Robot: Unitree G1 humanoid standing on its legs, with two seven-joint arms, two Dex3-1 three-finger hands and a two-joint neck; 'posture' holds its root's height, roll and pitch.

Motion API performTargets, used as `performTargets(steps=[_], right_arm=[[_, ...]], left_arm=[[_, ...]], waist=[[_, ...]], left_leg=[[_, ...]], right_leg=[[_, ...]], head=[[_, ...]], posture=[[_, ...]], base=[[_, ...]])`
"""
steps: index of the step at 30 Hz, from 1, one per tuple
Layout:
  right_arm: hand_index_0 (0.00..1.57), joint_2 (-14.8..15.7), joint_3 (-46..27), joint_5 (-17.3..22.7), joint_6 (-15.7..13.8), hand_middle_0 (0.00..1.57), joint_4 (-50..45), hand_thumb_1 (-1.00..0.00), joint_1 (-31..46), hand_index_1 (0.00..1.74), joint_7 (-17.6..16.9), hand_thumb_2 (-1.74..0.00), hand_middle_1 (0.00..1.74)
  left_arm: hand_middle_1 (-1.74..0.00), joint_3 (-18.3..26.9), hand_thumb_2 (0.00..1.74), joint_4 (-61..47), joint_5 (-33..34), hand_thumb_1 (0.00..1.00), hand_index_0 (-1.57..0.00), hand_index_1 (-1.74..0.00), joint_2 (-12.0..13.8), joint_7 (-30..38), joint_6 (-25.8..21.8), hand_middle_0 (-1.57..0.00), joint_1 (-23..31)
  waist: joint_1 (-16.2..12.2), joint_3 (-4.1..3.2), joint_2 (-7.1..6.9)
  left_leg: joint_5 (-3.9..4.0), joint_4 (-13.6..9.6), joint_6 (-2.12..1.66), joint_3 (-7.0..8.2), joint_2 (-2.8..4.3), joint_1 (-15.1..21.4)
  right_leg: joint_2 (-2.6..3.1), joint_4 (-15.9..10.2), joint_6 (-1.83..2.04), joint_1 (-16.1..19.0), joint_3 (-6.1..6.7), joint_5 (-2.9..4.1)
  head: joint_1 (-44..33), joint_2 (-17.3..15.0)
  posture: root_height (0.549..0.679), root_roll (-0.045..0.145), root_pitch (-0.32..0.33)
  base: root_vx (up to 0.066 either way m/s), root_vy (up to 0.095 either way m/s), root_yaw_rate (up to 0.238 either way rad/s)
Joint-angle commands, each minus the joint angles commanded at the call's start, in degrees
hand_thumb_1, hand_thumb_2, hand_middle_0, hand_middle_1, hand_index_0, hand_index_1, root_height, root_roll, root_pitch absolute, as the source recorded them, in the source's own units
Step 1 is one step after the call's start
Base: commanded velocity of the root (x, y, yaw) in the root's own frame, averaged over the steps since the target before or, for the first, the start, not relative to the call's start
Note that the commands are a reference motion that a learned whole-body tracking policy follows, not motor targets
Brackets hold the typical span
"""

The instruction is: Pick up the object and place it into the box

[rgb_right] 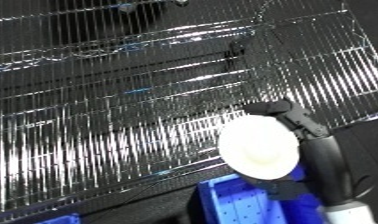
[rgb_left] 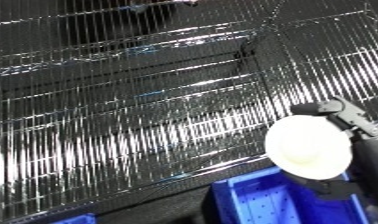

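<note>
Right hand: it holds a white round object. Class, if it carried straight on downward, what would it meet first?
Probably the blue bin, directly beneath the white round object in the right hand; how far above the bin it hangs is unclear.

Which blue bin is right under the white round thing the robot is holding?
The big blue bin at the lower right, just below the white disc in the right hand. The other blue bin only peeks in at the bottom left, far from it.

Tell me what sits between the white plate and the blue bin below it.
Nothing that shows: the white plate, held by the right hand, hangs right over the blue bin rim, overlapping it in both eye views.
</note>
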Motion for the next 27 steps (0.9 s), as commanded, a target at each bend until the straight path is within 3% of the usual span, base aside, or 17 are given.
performTargets(steps=[9, 12, 13, 16, 19, 24, 27], right_arm=[[1.18, 4.2, -5.5, 8.5, -4.2, 1.18, 6.7, -0.75, 10.2, 1.3, -0.8, -1.3, 1.3], [1.18, 6.5, -5.6, 11.6, -5.7, 1.18, 10.9, -0.75, 11.8, 1.3, -0.6, -1.3, 1.3], [1.18, 7.2, -5.4, 12.3, -5.8, 1.18, 12.5, -0.75, 12.2, 1.3, -0.3, -1.3, 1.3], [1.18, 8.9, -3.7, 14.7, -5.1, 1.18, 18.1, -0.75, 12.8, 1.3, 2.1, -1.3, 1.3], [1.18, 9.8, -1.1, 17.3, -3.9, 1.18, 24.5, -0.75, 13.0, 1.3, 5.4, -1.3, 1.3], [1.18, 10.3, 1.3, 20.4, -2.2, 1.18, 36.8, -0.75, 11.1, 1.3, 10.2, -1.3, 1.3], [0.94, 10.5, 1.5, 21.6, -0.7, 0.94, 44.0, -0.6, 9.2, 1.04, 12.8, -1.04, 1.04]], left_arm=[[0.0, 1.4, 0.0, 0.2, -0.7, 0.0, 0.0, 0.0, 0.1, 0.0, 0.1, 0.0, 0.9], [0.0, 1.0, 0.0, 0.5, -1.2, 0.0, 0.0, 0.0, 0.0, 0.3, 0.0, 0.0, 0.6], [0.0, 0.9, 0.0, 0.4, -1.3, 0.0, 0.0, 0.0, 0.0, 0.5, 0.1, 0.0, 0.3], [0.0, 0.1, 0.0, 0.2, -1.9, 0.0, 0.0, 0.0, 0.3, 1.5, 1.1, 0.0, -1.0], [0.0, -1.3, 0.0, 1.0, -2.6, 0.0, 0.0, 0.0, 0.7, 2.1, 1.3, 0.0, -2.3], [0.0, -3.6, 0.0, 3.5, -4.0, 0.0, 0.0, 0.0, 1.1, 1.7, 0.5, 0.0, -4.1], [0.0, -4.1, 0.0, 4.4, -3.9, 0.0, 0.0, 0.0, 1.3, 1.3, 0.6, 0.0, -4.9]], waist=[[-1.6, 0.0, -0.38], [-1.8, 0.0, -0.46], [-1.8, 0.0, -0.47], [-1.7, 0.0, -0.53], [-1.4, 0.0, -0.64], [-0.8, 0.0, -0.5], [-0.4, 0.0, -0.31]], left_leg=[[-0.77, 0.0, 0.24, 0.82, 0.28, 0.9], [-0.92, 0.0, 0.33, 0.93, 0.17, 0.9], [-0.95, 0.0, 0.36, 0.94, 0.11, 0.9], [-0.92, 0.0, 0.26, 0.83, -0.01, 1.0], [-1.09, 0.4, 0.19, 0.45, -0.09, 1.3], [-1.54, 0.9, 0.6, 0.29, -0.36, 1.8], [-1.68, 1.1, 0.67, 0.29, -0.56, 1.9]], right_leg=[[0.61, -0.9, 0.18, 0.8, 0.56, 0.3], [0.88, -1.1, 0.18, 0.9, 0.65, 0.39], [1.01, -1.3, 0.19, 0.9, 0.71, 0.49], [1.22, -1.7, 0.21, 1.1, 0.78, 0.83], [1.24, -1.5, 0.19, 1.6, 0.68, 0.82], [1.36, -1.3, 0.07, 2.1, 0.52, 0.61], [1.55, -1.3, -0.02, 2.5, 0.4, 0.46]], head=[[1.1, -2.6], [1.6, -6.3], [1.8, -9.5], [3.1, -17.2], [4.5, -19.5], [7.3, -21.1], [9.1, -21.8]], posture=[[0.637, 0.051, 0.09], [0.638, 0.05, 0.091], [0.638, 0.05, 0.092], [0.639, 0.049, 0.091], [0.638, 0.046, 0.08], [0.637, 0.045, 0.067], [0.638, 0.046, 0.062]], base=[[-0.017, -0.005, -0.062], [-0.03, -0.012, -0.049], [-0.048, -0.013, -0.036], [-0.052, -0.022, -0.013], [-0.003, -0.035, 0.007], [0.006, -0.018, -0.005], [0.003, -0.008, 0.022]])
